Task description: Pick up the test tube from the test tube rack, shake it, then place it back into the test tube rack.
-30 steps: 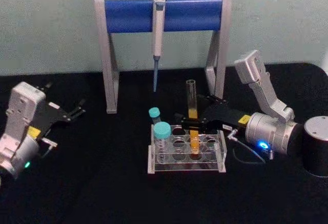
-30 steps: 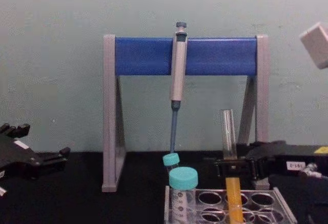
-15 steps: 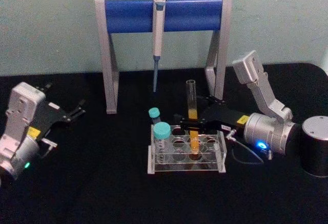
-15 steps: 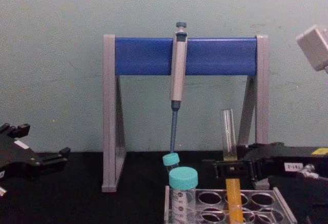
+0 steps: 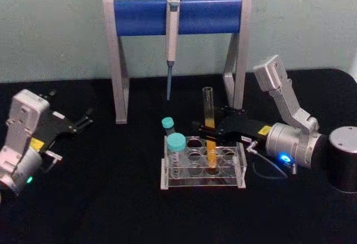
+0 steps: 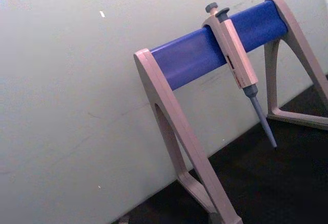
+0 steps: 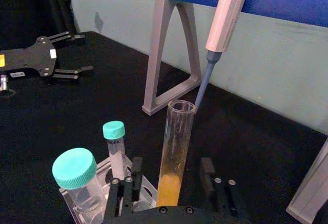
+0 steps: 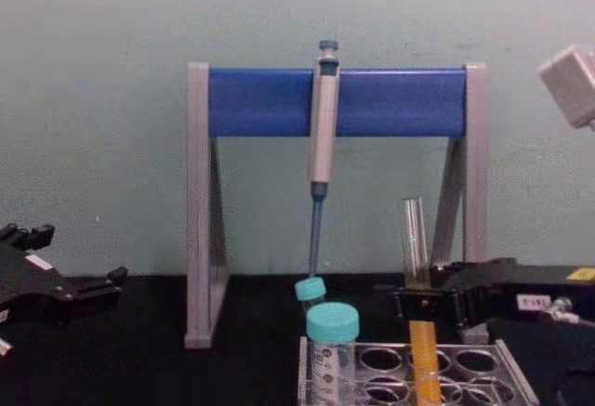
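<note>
On the black tabletop (image 5: 111,199), right of centre:

1. Test tube rack (image 5: 165,178). Clear plastic with rows of round holes. It carries two teal-capped vials (image 5: 176,142) at its left end.
2. Test tube (image 5: 209,122). Uncapped and seated in a hole right of the rack's middle, standing almost upright, with orange-yellow liquid (image 5: 211,156) in its lower part. The rack alone bears its weight.
3. Right gripper (image 7: 171,168). It is level with the tube's mid-length, just above the rack's top plate. The jaws are open, one on each side of the glass, with a gap showing on both sides, so nothing is gripped. This height probably lets the jaws clear the plate and vial caps while straddling the tube near its balance point.
4. Left gripper (image 5: 86,119). It is parked well apart at the left with its jaws spread and empty, likely kept clear because one arm is enough.
5. Pipette stand (image 5: 178,16) with a pipette (image 5: 172,37) hanging from its blue bar, behind the rack. It plays no part in the task.
</note>
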